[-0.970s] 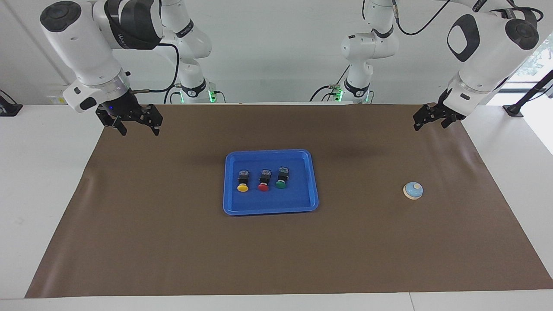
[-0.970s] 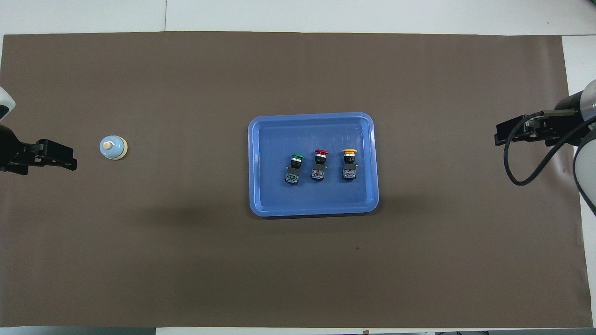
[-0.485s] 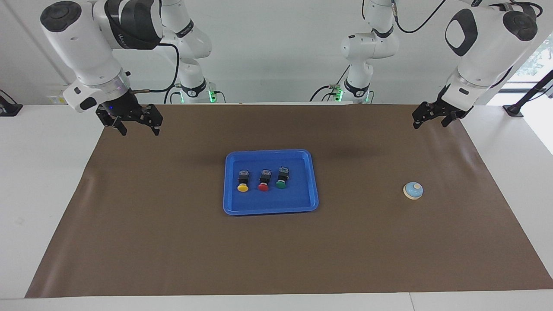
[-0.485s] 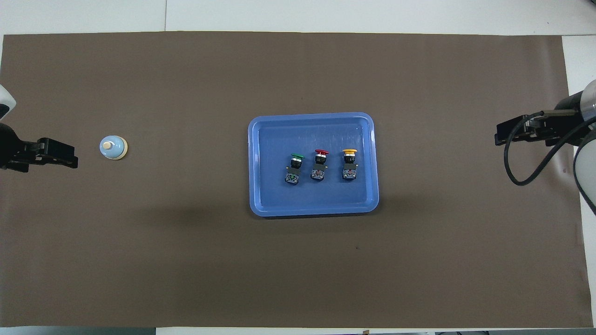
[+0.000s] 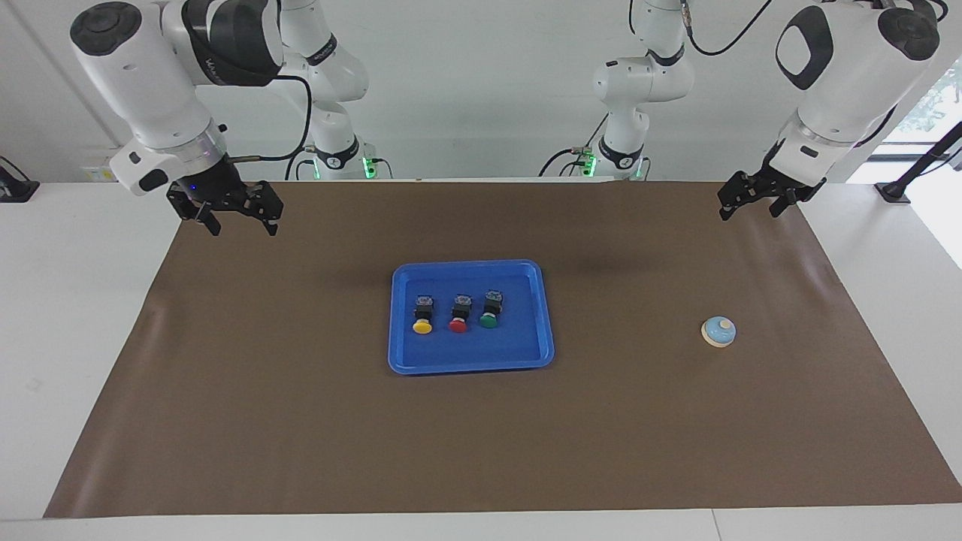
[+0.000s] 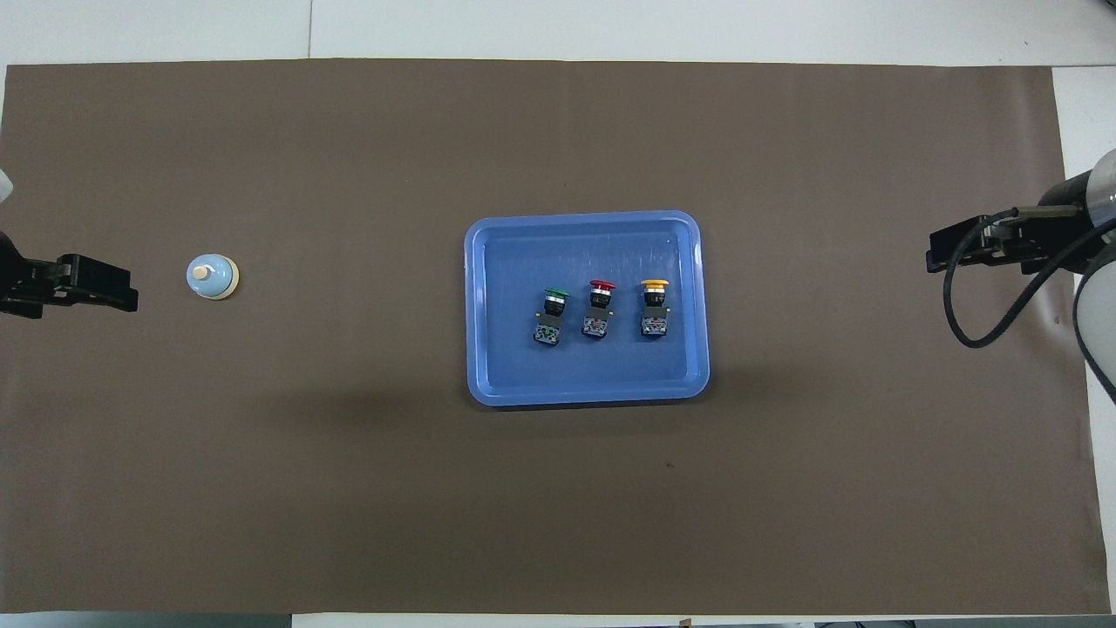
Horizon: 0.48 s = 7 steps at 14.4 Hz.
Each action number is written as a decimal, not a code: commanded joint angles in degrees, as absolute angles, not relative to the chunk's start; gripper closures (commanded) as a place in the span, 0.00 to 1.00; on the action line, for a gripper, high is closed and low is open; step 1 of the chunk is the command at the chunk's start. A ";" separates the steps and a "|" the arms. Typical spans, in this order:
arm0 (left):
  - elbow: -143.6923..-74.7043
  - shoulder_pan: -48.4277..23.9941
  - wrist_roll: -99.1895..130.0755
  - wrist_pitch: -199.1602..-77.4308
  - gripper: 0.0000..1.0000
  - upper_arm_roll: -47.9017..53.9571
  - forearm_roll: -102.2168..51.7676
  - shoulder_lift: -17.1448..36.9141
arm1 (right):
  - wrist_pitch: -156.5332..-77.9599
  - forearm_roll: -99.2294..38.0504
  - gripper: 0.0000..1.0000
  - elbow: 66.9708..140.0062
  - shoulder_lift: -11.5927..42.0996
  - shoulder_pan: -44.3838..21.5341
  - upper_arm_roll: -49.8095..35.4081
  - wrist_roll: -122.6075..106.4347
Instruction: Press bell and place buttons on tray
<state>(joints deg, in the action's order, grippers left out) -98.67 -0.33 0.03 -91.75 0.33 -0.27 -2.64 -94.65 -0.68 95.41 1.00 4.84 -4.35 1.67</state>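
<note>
Both my grippers hang empty at opposite ends of the table; the three buttons already lie in the tray.

My left gripper (image 5: 759, 200), fingers spread and holding nothing, hangs over the table at the left arm's end, and has drawn back and up a little from half a second ago; my right gripper (image 5: 234, 210), also spread and empty, waits unmoved over the other end. The bell (image 5: 718, 331), toward the left arm's end, looks rigid; I judge a light tap on its knob suffices. The yellow button (image 5: 423, 314), red button (image 5: 459, 312) and green button (image 5: 490, 309) seem light and hard, best pinched across their black bodies. The tray (image 5: 530, 359) sits mid-table.
</note>
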 commanded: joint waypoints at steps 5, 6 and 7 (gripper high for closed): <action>-97.29 -0.53 -0.26 -90.44 0.00 -0.18 -0.53 -2.55 | -94.57 -0.35 0.00 96.68 -0.26 5.80 -5.10 0.70; -97.29 -0.53 -0.18 -90.79 0.00 -0.18 -0.53 -2.55 | -94.57 -0.35 0.00 96.68 -0.26 5.80 -5.10 0.70; -97.38 -0.61 0.00 -91.05 0.00 -0.18 -0.53 -2.55 | -94.57 -0.35 0.00 96.68 -0.26 5.80 -5.10 0.70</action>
